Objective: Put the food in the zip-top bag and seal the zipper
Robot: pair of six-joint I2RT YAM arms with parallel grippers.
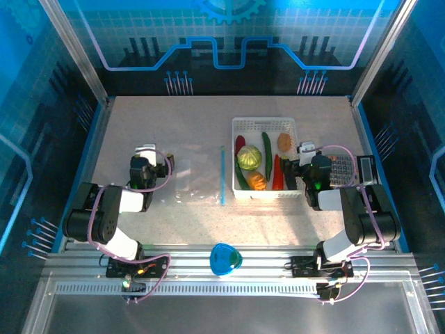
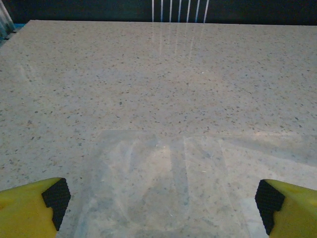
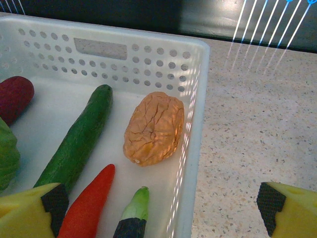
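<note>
Left hand splayed, right hand splayed — empty

left arm: folding at the elbow, reaching forward with the wrist pointing away from the base
left gripper: gaping wide, gripping nothing
right arm: folding likewise, angling forward and slightly inward
right gripper: gaping fully, gripping nothing, tilting downward

The zip-top bag lies flat on the table, left of the basket holding the food.
</note>
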